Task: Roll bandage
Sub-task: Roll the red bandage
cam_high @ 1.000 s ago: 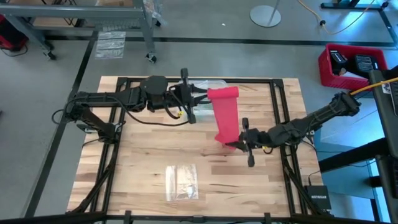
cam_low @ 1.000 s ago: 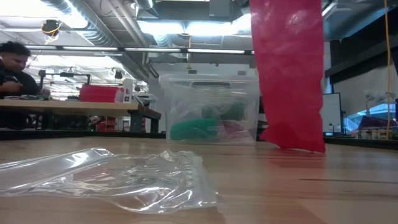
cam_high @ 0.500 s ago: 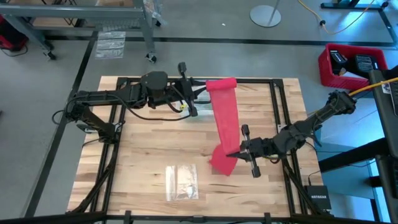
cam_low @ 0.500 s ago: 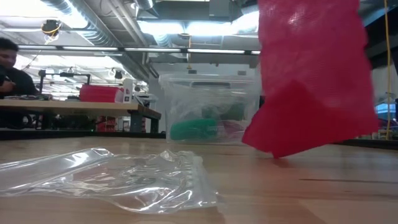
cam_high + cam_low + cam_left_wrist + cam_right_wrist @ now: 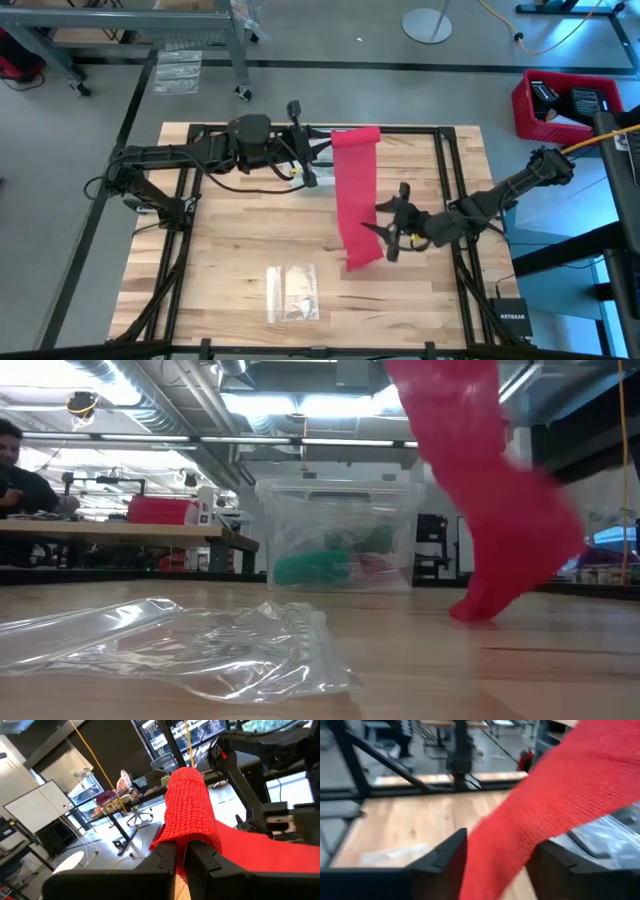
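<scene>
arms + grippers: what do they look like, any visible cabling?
Two dark, near-black jointed arms. The left gripper and right gripper have two blocky black fingers. A black cable loops under the left arm, with a yellow bit near its wrist. No markings legible.

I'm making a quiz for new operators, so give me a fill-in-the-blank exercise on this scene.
1. The bandage is coloured ____.
2. Its upper end is pinched by the ____ gripper.
3. The right gripper has its fingers ____, the bandage's lower part between them.
4. Near the table's front edge lies a clear plastic ____.

Missing words: red; left; open; bag
</scene>
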Robot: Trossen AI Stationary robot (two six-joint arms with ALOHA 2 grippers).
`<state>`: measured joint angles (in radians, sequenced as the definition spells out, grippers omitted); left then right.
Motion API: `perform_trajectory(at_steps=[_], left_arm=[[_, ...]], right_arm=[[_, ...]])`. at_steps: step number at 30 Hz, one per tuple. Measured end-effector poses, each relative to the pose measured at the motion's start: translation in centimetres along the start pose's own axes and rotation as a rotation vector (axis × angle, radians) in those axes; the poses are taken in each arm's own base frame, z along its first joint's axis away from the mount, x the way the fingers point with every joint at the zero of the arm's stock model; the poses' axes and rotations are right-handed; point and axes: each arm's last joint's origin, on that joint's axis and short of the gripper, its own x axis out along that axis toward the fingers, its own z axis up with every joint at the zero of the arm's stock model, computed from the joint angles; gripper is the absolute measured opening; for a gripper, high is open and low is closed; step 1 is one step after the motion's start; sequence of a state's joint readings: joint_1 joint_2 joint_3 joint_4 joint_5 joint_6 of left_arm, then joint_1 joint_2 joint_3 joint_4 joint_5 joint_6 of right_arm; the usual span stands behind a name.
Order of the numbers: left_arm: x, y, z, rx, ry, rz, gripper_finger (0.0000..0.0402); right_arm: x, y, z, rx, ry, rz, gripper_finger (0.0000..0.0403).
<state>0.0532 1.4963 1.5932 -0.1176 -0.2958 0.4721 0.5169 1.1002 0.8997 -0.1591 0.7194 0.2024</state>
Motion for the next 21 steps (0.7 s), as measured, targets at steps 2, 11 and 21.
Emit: perform_trajectory(at_steps=[2,11,21], left_arm=[[0.0,-0.1,-0.2,0.004,0.015,-0.008,0.0011],[0.0,-0.2,-0.3,0.01,0.029,-0.02,0.0011],[0.0,-0.3,-0.3,-0.009,0.013,-0.053,0.0011]], right_arm=[[0.0,-0.3,-0.4,-0.019,0.045,0.022,0.0225],[-0.5,-1.7,-3.1,-0.087,0.285,-0.097,0.027],[-0.4,-5.4,-7.3,0.01,0.223,-0.131,0.0271]])
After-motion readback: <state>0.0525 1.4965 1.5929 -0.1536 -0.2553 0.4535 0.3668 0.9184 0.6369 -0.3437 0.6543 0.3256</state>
